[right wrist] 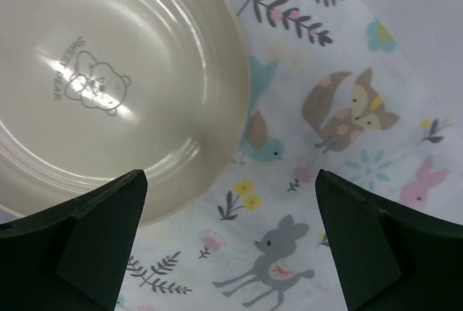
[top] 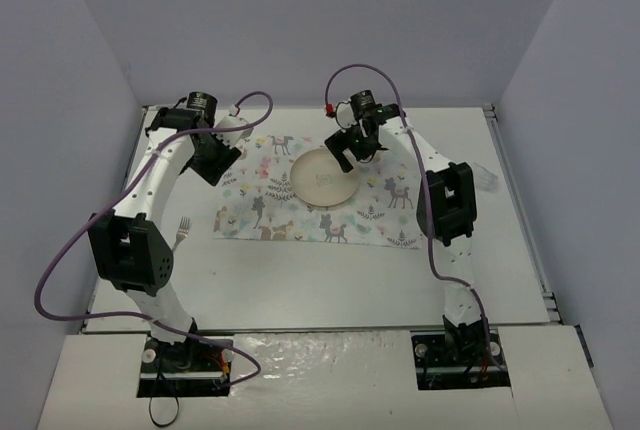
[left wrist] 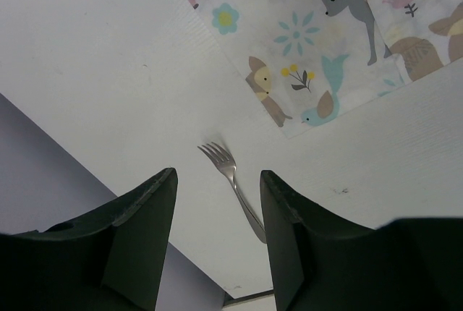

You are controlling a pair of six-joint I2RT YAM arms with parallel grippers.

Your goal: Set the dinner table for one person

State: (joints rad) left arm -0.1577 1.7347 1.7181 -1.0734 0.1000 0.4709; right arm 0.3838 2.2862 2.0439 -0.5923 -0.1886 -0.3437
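Bench (top: 300, 280) is under everything, white and flat, both arms reaching out over its middle. Placemat (top: 385, 212) lies square across it, directly under the right jaws and off to one side of the left jaws. I'd guess it's the base for the one setting. Plate (right wrist: 108, 72) sits on the mat, below the right jaws and towards their left finger, rim just inside the gap. Right jaws are spread wide and empty, hovering over the plate's edge and the cloth beside it; reads like the plate is set down and let go, not gripped. Fork (left wrist: 233, 181) is on bare bench, ahead of the left jaws and lined up with the gap, tines pointing away from the arm bases, just off the mat's (left wrist: 325, 36) corner. Left jaws are spread, nothing between them, clear of the fork. The fork's on the plate's left, probably on purpose, though it's off the cloth. I see no knife, spoon or cup.
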